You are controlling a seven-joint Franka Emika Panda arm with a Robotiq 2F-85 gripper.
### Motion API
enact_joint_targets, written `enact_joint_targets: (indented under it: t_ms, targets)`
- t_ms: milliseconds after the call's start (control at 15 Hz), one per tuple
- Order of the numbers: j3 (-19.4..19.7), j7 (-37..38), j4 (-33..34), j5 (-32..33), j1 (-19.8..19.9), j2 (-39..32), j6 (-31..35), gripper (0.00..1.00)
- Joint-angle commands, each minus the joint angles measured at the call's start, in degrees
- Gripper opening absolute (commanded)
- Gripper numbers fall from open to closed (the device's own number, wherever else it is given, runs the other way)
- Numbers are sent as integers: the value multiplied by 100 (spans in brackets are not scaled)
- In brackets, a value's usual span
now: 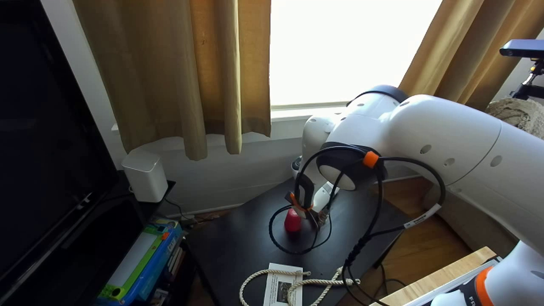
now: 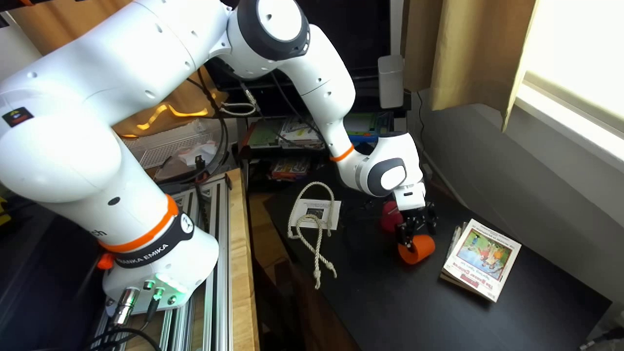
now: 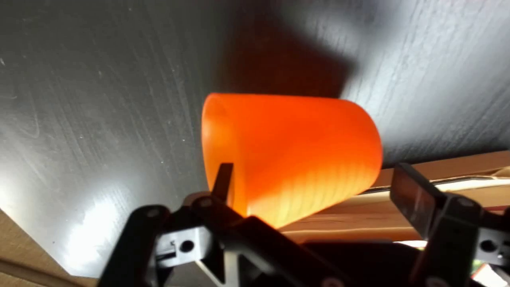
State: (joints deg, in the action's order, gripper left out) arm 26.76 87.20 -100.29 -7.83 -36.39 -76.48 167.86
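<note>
Though sideways, orange cup (image 3: 305, 143) beneath hand (image 3: 314, 179).

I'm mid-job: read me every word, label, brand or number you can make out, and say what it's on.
"FRANKA EMIKA": arm base band.
"ch": arm shell; the rest of the word is not visible.
"The Boxcar Children", probably: book cover, upside down and blurred.
Too small or blurred to read: the cover's other lettering, printed sheet, cable tag, blue-and-green toy.
No lettering shows on the orange cup in the wrist view.
</note>
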Motion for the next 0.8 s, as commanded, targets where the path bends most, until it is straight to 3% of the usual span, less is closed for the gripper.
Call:
enact_joint_targets:
  t_ms: [0,467,733]
  targets:
    - [-66,184,-9,5,-3,144,-542,100]
    - [-125,479,-3,110,44,282,-905,100]
    - [-222,457,-116,172,140,382,-593,100]
